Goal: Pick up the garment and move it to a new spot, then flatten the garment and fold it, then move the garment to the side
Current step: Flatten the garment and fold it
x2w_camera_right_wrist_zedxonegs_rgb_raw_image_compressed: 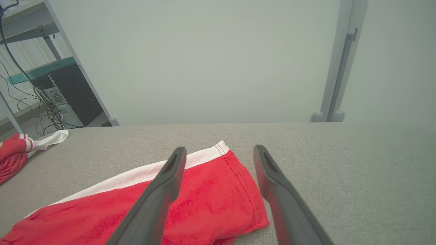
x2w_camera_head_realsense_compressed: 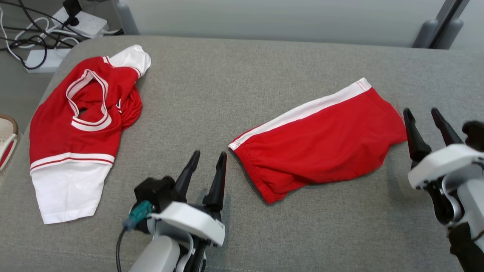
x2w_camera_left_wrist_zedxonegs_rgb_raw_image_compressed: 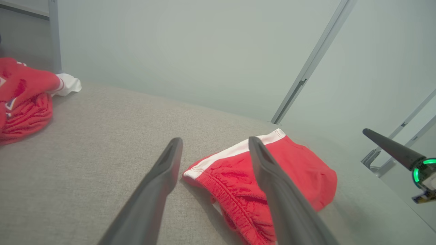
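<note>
Dark fingers of the left gripper (x2w_camera_head_realsense_compressed: 210, 153) rose from the bottom centre of the head view, spread apart with nothing between them, their tips just beside the waistband end of the red shorts (x2w_camera_head_realsense_compressed: 321, 151). At the right edge of that frame the right gripper (x2w_camera_head_realsense_compressed: 420, 110) also stood with its fingers parted and empty, close to the shorts' other end; whether it touched the cloth could not be told.

Between the two grippers, the shorts lay flat right of centre on the grey padded surface (x2w_camera_head_realsense_compressed: 227, 83). They sat slanted from lower left to upper right, with a white stripe along the upper edge and the gathered waistband at the lower left.

Well apart, at the left of the frame, a red-and-white jersey (x2w_camera_head_realsense_compressed: 75, 124) lay rumpled, its neck opening up and one white sleeve toward the bottom. Power strips (x2w_camera_head_realsense_compressed: 81, 20) and tangled black cables (x2w_camera_head_realsense_compressed: 22, 41) sat on the floor in the upper left corner.

In the left wrist view, one finger of the right gripper reached in from the right edge above a green ring light (x2w_camera_left_wrist_zedxonegs_rgb_raw_image_compressed: 420, 170).
</note>
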Motion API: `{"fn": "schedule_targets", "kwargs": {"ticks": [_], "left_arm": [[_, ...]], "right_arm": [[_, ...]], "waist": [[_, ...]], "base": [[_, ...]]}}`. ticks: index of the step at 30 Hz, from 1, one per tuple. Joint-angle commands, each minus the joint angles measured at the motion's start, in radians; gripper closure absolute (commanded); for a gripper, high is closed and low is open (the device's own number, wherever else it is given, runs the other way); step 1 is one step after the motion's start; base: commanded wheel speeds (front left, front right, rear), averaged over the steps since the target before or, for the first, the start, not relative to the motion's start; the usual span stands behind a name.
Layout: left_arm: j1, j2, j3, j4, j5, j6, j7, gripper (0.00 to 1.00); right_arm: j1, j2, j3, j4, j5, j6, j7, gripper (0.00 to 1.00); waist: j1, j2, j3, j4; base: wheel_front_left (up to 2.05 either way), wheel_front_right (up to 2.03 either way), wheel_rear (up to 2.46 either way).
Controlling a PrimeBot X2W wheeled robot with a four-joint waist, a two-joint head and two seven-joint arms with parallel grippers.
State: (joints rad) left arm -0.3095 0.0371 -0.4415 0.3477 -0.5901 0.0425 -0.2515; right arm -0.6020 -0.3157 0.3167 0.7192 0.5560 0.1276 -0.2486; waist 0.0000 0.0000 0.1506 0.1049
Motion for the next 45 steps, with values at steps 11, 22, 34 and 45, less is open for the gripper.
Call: {"fn": "schedule_targets", "kwargs": {"ticks": [11,22,34,45], "left_arm": [[0.088,0.013,-0.043,-0.099,0.042,0.030,-0.010,0.00],[0.017,0.013,-0.119,-0.170,0.066,0.044,-0.010,0.00],[-0.027,0.013,-0.162,-0.180,0.063,0.044,-0.010,0.00],[-0.047,0.013,-0.165,-0.183,0.054,0.052,-0.010,0.00]], "right_arm": [[0.149,-0.005,-0.074,0.042,0.318,0.003,0.025,0.00],[-0.028,-0.070,-0.113,0.227,0.496,0.003,0.221,0.00],[-0.166,-0.113,-0.083,0.392,0.505,0.003,0.347,0.00],[-0.203,-0.100,-0.057,0.457,0.514,0.003,0.403,1.00]], "waist": [[0.0000,0.0000,-0.040,0.037],[0.0000,0.0000,0.061,0.132],[0.0000,0.0000,0.132,0.215],[0.0000,0.0000,0.145,0.208]], "base": [[0.00,0.00,0.00],[0.00,0.00,0.00],[0.00,0.00,0.00],[0.00,0.00,0.00]]}}
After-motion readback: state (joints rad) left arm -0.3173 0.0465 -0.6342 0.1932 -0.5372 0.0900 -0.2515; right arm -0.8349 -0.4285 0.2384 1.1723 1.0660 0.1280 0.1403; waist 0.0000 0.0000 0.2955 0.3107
